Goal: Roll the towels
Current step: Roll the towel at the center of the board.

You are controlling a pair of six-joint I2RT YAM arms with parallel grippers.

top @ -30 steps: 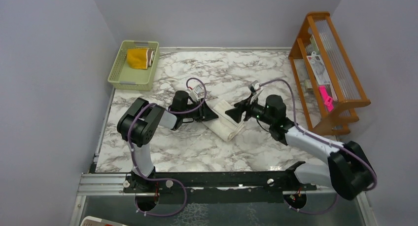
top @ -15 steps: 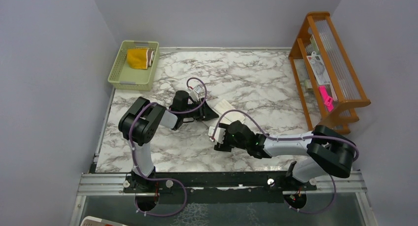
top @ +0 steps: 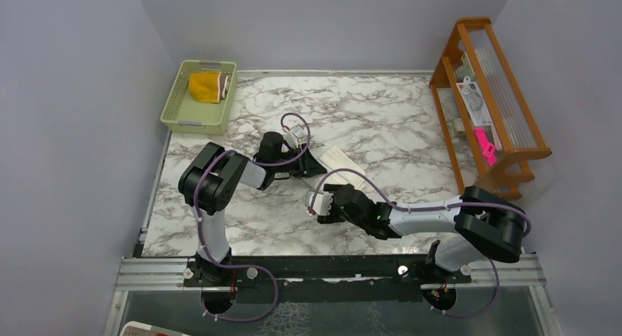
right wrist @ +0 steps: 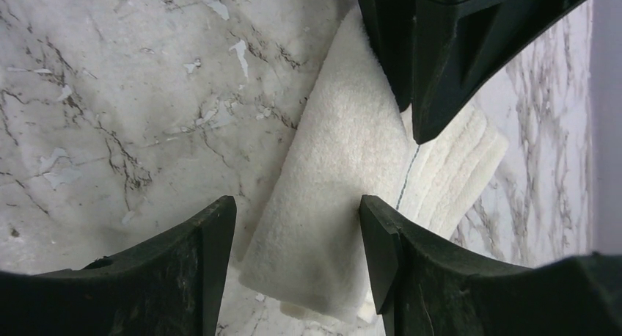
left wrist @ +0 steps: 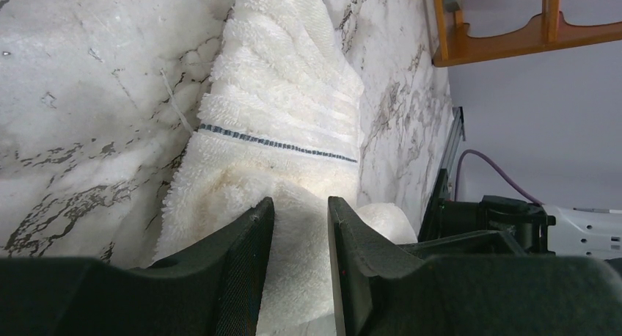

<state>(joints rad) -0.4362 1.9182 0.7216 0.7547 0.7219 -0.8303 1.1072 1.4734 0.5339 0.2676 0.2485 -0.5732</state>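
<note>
On the marble-patterned worktop [top: 389,116], the left fingers [left wrist: 242,263] pinch the cream-white terry-cloth towel [left wrist: 279,94]; the right fingers [right wrist: 205,263] stand open, straddling its rolled end.

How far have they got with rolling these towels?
One looks done: the brown-and-yellow towel sits bundled in the green basket. In hand is the cream-white towel on the marble table. It looks partly rolled, its striped end flat. The left arm's jaws pinch it, and the right arm's jaws stand open over the rolled part. Left to do: finish that roll, then probably basket it.
</note>
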